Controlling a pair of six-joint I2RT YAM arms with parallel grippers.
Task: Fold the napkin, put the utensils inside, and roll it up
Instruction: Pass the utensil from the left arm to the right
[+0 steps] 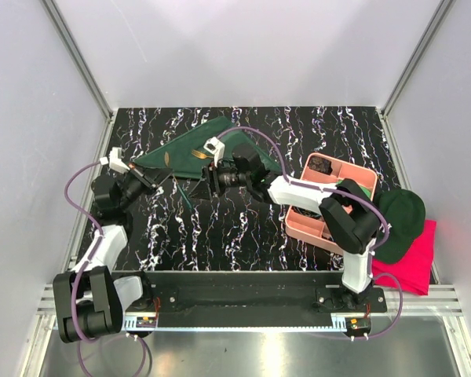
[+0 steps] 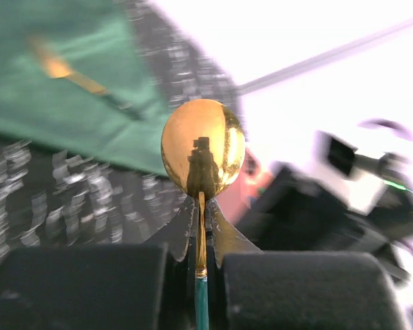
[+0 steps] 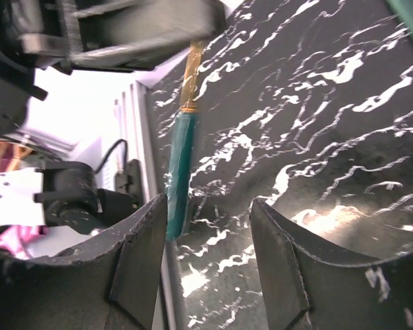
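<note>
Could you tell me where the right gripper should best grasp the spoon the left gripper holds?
Probably the spoon by its green handle: it juts free of the left gripper, which pinches the gold neck. The right gripper, jaws open, should come from the handle's free end and close across it.

You're in a lab test booth: plain white walls point(image 1: 243, 47) on metal frame posts point(image 1: 78, 59) stand beyond your right gripper point(image 1: 206, 181), black marbled table point(image 1: 243, 228) under it, mounting rail point(image 1: 447, 298) behind it.
</note>
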